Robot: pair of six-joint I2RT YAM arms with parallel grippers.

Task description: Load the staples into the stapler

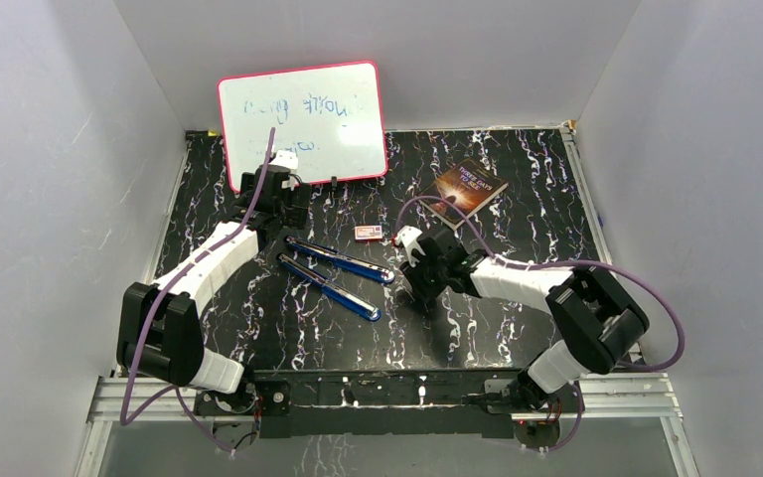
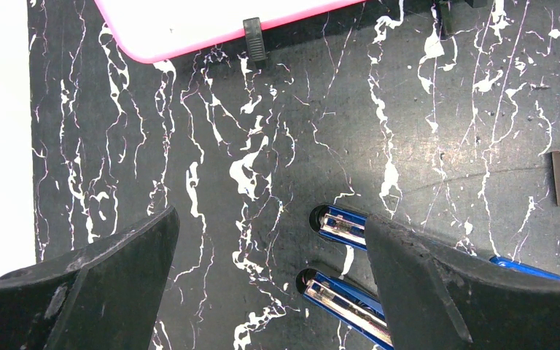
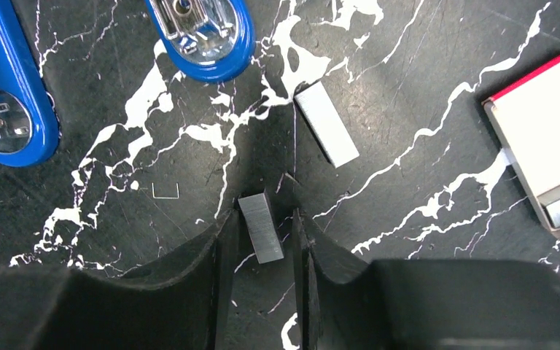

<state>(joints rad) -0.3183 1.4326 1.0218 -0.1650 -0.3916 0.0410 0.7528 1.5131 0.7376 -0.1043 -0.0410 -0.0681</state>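
The left arm (image 1: 209, 263) stretched forward, the left gripper (image 2: 270, 219) spread wide. The right arm (image 1: 517, 278) angled inward, the right gripper (image 3: 262, 219) pointing down, jaws narrow, seemingly not quite closed.

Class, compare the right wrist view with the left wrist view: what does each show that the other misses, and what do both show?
Only right wrist: a longer staple strip, a shorter staple strip, one loose staple, the open box. Only left wrist: the pink-edged whiteboard, the white box with the red label. Both: the blue stapler, the marbled table.
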